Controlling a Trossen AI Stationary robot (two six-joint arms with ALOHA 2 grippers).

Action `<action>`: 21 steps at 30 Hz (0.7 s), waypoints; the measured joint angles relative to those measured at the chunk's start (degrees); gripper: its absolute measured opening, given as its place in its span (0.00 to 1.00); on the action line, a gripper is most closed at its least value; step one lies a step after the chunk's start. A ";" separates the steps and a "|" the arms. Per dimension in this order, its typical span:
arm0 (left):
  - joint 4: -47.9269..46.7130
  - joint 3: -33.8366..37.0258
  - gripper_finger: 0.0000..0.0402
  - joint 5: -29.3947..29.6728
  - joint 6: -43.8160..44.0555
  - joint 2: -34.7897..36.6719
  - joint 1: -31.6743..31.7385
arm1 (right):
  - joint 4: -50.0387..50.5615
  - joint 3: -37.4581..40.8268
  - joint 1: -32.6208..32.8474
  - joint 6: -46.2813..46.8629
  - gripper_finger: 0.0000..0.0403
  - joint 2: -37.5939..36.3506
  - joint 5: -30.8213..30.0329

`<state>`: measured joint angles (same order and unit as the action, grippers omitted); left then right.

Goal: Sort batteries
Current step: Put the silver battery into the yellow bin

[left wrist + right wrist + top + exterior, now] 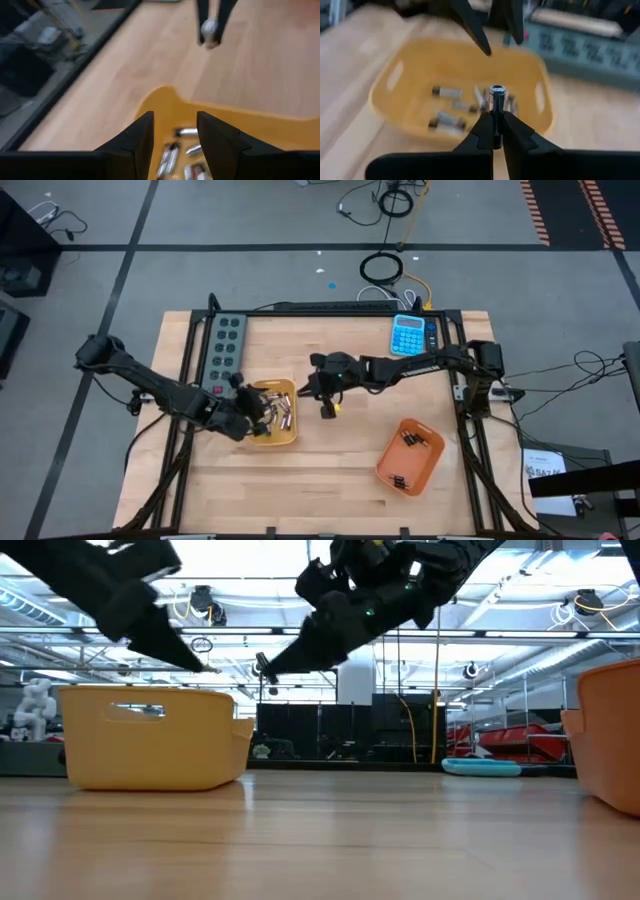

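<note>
Right claw [495, 131] grasps one silvery battery [496, 107], held upright above the worktop [330, 470], just beside the yellow tray [283, 437]. Left claw [175, 131] hangs over that tray, fingers spread apart, nothing between them. Yellow tray holds loose silvery batteries [449, 120] with dark ends, lying at mixed angles; about six show in the right wrist view, exact count unclear. Orange tray [392, 463], well apart on the right side of the worktop, holds small dark batteries [412, 440] in two clusters; number too small to tell. Two trays in all.
</note>
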<state>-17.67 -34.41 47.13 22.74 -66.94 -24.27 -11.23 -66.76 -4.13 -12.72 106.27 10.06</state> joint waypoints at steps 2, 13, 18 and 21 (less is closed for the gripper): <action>-1.60 0.16 0.40 4.20 2.23 1.15 -1.63 | -3.94 -0.03 -0.45 0.01 0.01 0.35 0.50; -1.17 -0.08 0.40 13.13 4.66 7.94 -7.99 | -39.78 -0.08 -0.43 4.85 0.01 0.32 11.55; -0.26 -0.08 0.40 15.83 3.65 11.27 -10.79 | -38.67 -0.26 -0.36 4.53 0.01 0.51 7.49; -1.52 -0.07 0.40 15.89 3.84 12.96 -10.86 | -33.32 -0.59 -0.40 5.00 0.05 1.25 3.53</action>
<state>-19.19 -34.48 63.02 26.58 -53.98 -35.14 -44.55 -67.35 -4.54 -7.73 107.51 13.59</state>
